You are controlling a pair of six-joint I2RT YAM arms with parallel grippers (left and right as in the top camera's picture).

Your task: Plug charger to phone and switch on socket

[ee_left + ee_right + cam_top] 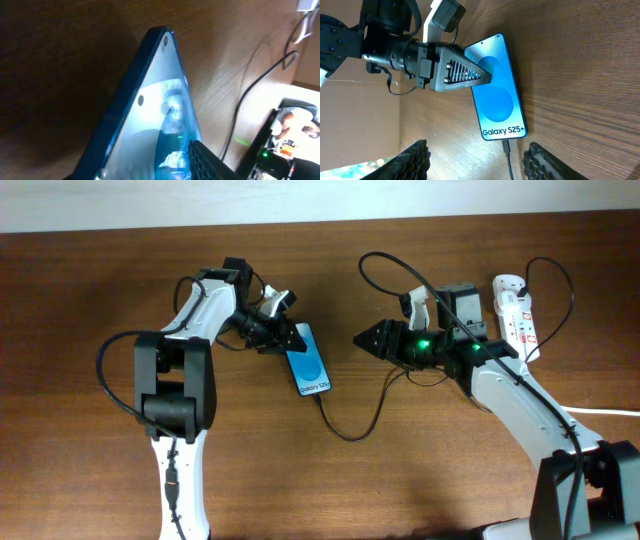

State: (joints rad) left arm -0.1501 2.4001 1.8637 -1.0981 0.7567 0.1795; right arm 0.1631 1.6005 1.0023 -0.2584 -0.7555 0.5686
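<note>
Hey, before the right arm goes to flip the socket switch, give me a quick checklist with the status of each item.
1. charger plugged into phone: ok, its tip meets the phone's bottom edge.
2. right claw free: ok, open and empty.
3. left claw steadying phone: ok, one finger lies on the screen.
4. socket switch position: cannot tell, too small.
5. charger clear of right claw: cannot tell, it passes between the open fingers in the wrist view.

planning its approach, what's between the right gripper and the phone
Only bare table and the thin black cable. The right wrist view shows the cable running from the bottom edge of the phone back between the fingers of the open right gripper.
</note>
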